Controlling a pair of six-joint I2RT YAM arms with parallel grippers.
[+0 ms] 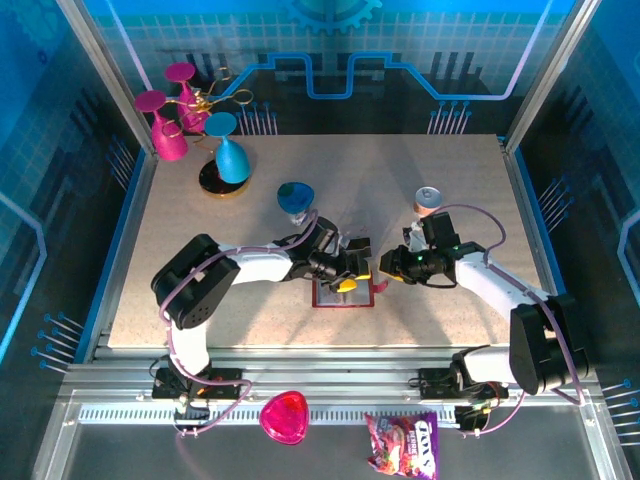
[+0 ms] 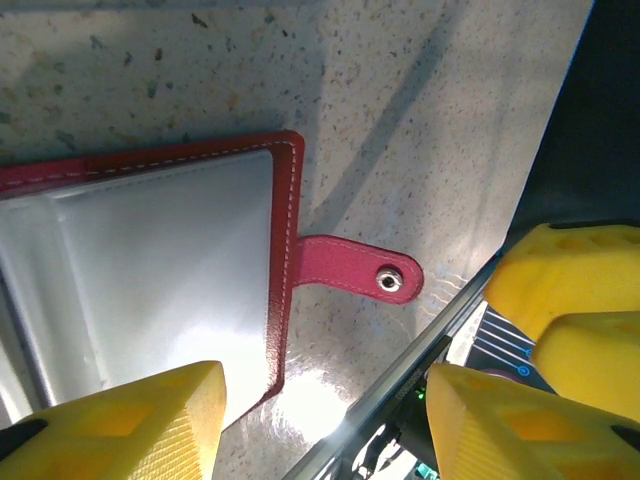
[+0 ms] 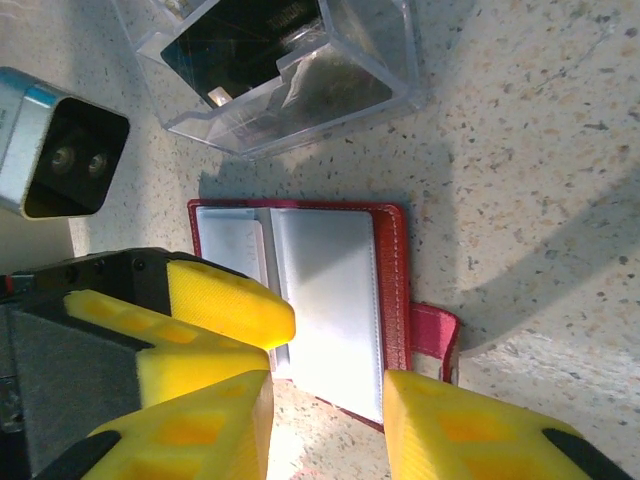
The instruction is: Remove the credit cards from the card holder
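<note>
Top external is showing both your arms reaching toward the middle of the tabletop, their tips sitting close together over the card holder. Your left arm is lying low from its base, its forearm running across toward the right arm, and the left tool is pointing down over the holder. Your right arm is bending at the elbow and angling in from the opposite side, with the right tool just beside the left tool.

Left wrist is looking down on the card holder, which is lying open and flat with a pale grey pocket facing up. The left tool is standing wide and gripping nothing. One of its fingers is hanging over the pocket, and the other is sitting out past the snap tab.

Right wrist is showing the right tool standing narrow, its fingers straddling the nearest edge of the card holder on the tab-side page. You are clamping nothing I can make out. The snap tab is poking out beside one finger. A clear plastic box is lying beyond the holder from this tool. Whether cards are sitting in the pockets, I cannot tell.
</note>
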